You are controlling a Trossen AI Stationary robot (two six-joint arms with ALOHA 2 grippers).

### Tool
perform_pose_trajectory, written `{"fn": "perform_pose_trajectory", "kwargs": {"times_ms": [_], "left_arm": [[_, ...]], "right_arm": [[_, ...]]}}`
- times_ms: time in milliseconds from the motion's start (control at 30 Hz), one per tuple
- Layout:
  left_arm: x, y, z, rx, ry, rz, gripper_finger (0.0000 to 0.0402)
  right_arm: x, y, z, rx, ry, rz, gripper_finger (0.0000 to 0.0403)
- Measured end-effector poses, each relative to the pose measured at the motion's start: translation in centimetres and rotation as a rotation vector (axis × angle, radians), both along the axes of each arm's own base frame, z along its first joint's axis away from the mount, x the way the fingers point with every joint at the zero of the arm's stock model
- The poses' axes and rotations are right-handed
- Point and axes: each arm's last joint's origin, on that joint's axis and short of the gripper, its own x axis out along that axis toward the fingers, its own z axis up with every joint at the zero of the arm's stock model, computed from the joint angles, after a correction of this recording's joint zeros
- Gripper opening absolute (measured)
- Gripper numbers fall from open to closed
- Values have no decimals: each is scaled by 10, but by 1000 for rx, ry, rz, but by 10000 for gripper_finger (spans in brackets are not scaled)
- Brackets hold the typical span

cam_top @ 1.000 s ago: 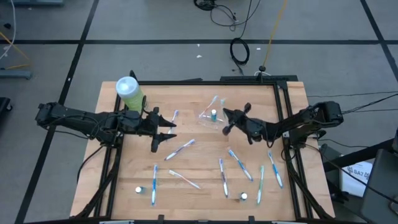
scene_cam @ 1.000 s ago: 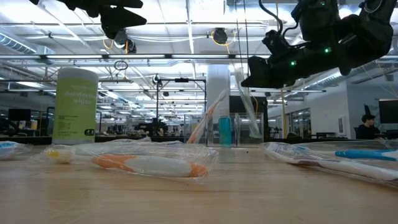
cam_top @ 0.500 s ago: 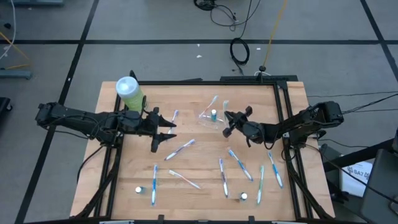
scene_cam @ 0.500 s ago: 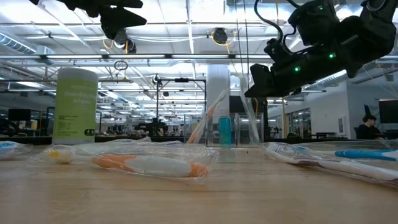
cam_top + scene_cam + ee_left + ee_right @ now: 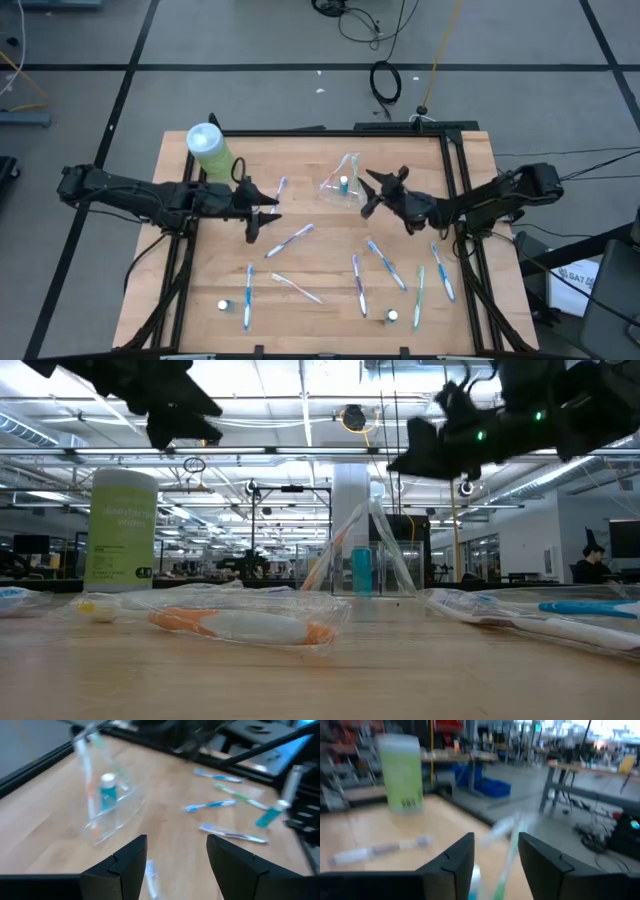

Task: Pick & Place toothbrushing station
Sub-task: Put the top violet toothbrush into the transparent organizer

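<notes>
A clear plastic cup (image 5: 340, 187) stands on the wooden table (image 5: 320, 330) toward its far side. It holds a teal tube (image 5: 361, 570) and wrapped toothbrushes (image 5: 392, 550) that lean on its rim. My right gripper (image 5: 366, 192) hovers open just right of and above the cup (image 5: 365, 572), clear of the brushes. My left gripper (image 5: 265, 215) hangs open left of the cup (image 5: 107, 815), above the table. Several toothbrushes (image 5: 290, 240) lie loose on the wood.
A big light-green bottle (image 5: 208, 148) with a white cap stands at the far left corner. More toothbrushes (image 5: 385, 262) and two small tubes (image 5: 392, 316) (image 5: 222, 305) lie across the near half. A wrapped orange brush (image 5: 240, 625) lies near the front edge.
My right gripper has opened and risen, and has let go of the wrapped toothbrush that it held over the cup. The brush now leans in the cup. My left gripper has come down a little, still open.
</notes>
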Motion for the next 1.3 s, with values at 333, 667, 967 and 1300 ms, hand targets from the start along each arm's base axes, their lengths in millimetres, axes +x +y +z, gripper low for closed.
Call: {"fn": "perform_pose_trajectory", "kwargs": {"times_ms": [333, 667, 967, 1300], "left_arm": [[-1, 22, -40, -47, 77, 374, 214], [25, 50, -80, -93, 216, 491, 214], [30, 73, -109, -158, 341, 589, 214], [41, 86, -140, -224, 381, 640, 214]], "right_arm": [[-9, 1, 27, -31, -120, 124, 159], [-8, -5, 25, -32, -103, 99, 160], [-8, -7, 25, -33, -103, 88, 160], [-8, -7, 25, -32, -103, 87, 156]]}}
